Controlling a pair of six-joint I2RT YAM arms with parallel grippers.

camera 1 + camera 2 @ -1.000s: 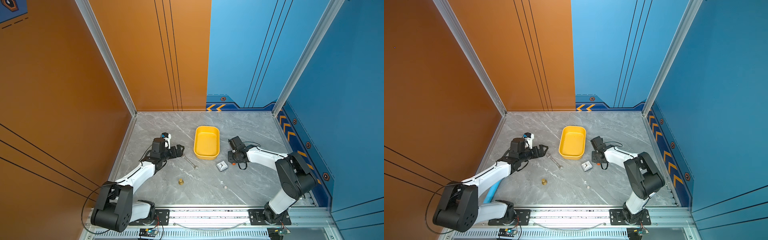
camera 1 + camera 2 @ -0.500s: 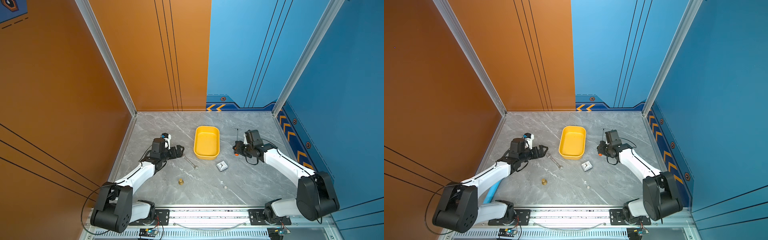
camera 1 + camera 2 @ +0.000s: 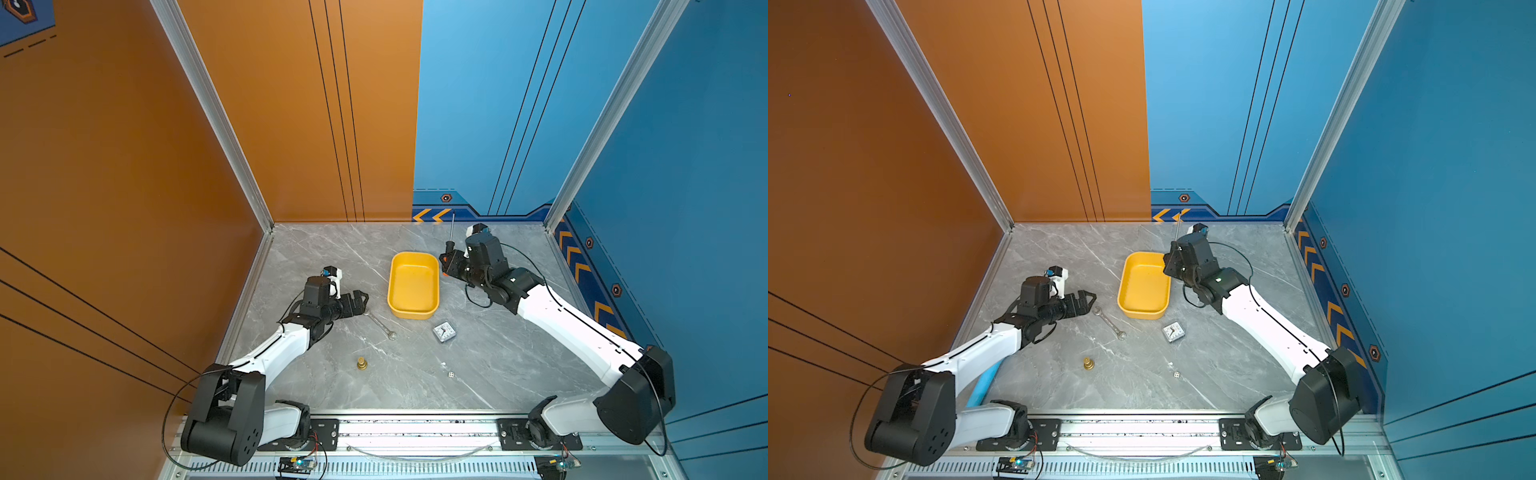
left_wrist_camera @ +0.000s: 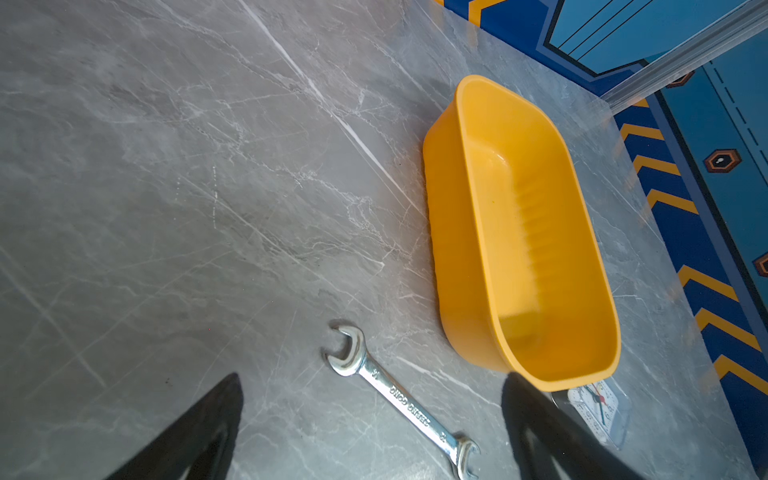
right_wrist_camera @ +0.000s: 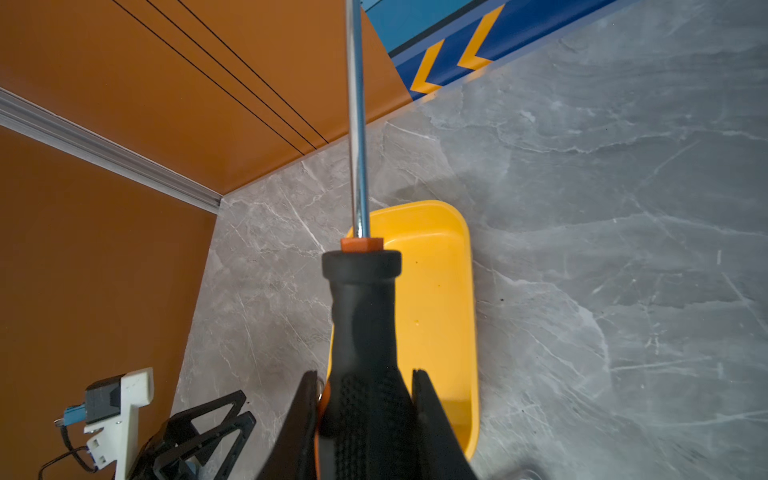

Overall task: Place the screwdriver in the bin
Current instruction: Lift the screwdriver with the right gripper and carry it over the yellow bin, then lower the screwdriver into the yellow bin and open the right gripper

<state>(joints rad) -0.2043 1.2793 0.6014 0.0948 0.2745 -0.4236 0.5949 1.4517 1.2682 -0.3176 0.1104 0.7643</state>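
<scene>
held thing: the slim screwdriver (image 5: 360,316), with a bright thin metal shaft and a black handle showing orange-red trim, is up off the grey marble-patterned counter (image 3: 332,249), clamped by its handle.
right pincer: the right pincer (image 5: 365,399) is closed tight on the textured part of the black handle; in the right wrist view a dark finger presses each side of it.
long axis: in both top views the shaft points toward 12 o'clock, at the back wall, roughly parallel to the long side of the shallow yellow plastic rectangular bin (image 3: 413,309). Its tip (image 3: 453,214) lies beyond the bin's far rim in a top view.
bin from pincer: in a top view the bin lies at 9 o'clock of the right pincer (image 3: 449,262), which hangs just beside the bin's 3 o'clock wall near its far corner; whether it is already over the rim I cannot tell.
bin contents: nothing lies inside it in the left wrist view (image 4: 536,257).
nearer arm: the right arm, since it carries the tool; the left is not needed.
left pincer: the left pincer (image 4: 374,428) is spread wide with nothing in it, low over the counter at 9 o'clock of the bin, its dark fingers (image 4: 195,432) either side of a silver open-ended wrench (image 4: 399,399).
coming move, as I judge it: a short shift toward 9 o'clock and somewhat toward 6 o'clock, so the whole length sits over the bin before release.
risk: let go here, the shaft may land across the far rim.
bystanders: a small square clock (image 3: 444,331) at 5 o'clock of the bin.
</scene>
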